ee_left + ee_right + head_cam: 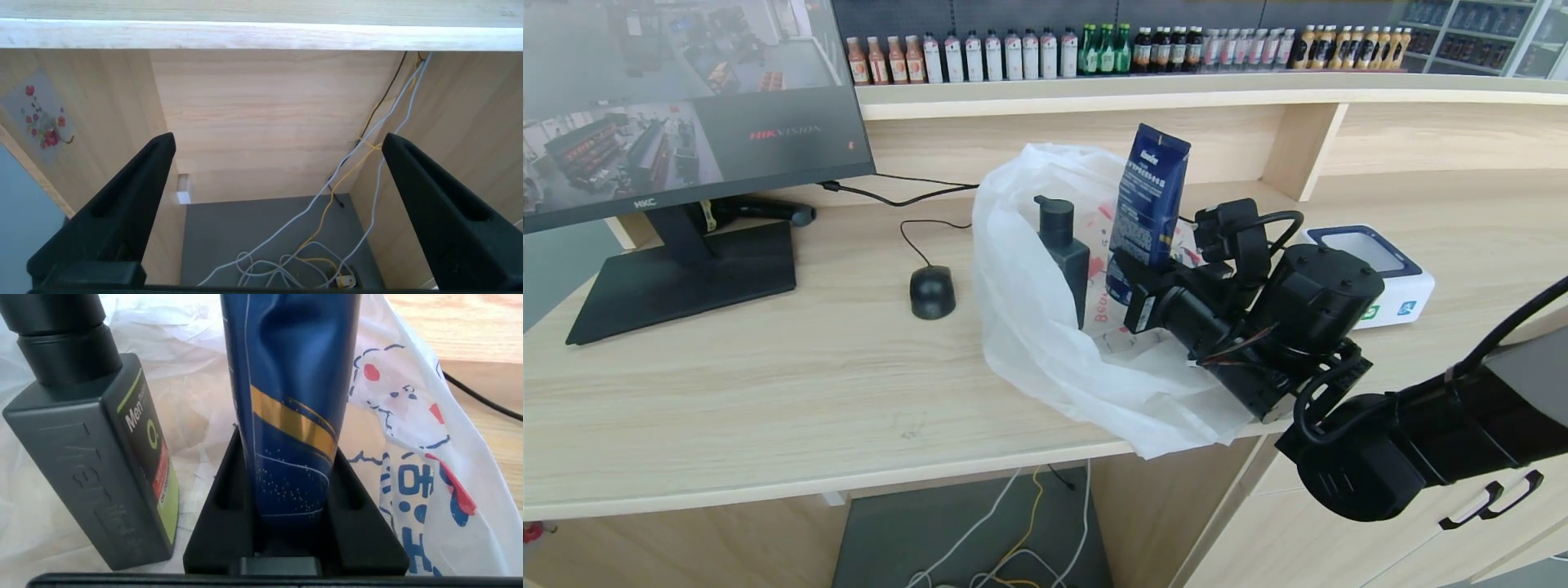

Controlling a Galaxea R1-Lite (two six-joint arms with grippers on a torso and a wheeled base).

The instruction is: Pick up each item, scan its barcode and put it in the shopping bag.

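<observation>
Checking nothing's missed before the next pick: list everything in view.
Counter: one, pale wood, ahead.
Bag: one, white, mid-counter.
Pouch: one, blue, upright at bag's mouth.
Bottle: one, grey, upright in bag.
Scanner: one, white, right of bag.
Mouse: one, black, left of bag.
Monitor: one, black, counter's left end.
Shelf bottles: one row, mixed colours, behind counter.
Cables: several, white and yellow, under counter.
Left gripper: one, black, open, below counter.
Right gripper: one, black, shut on pouch.
</observation>
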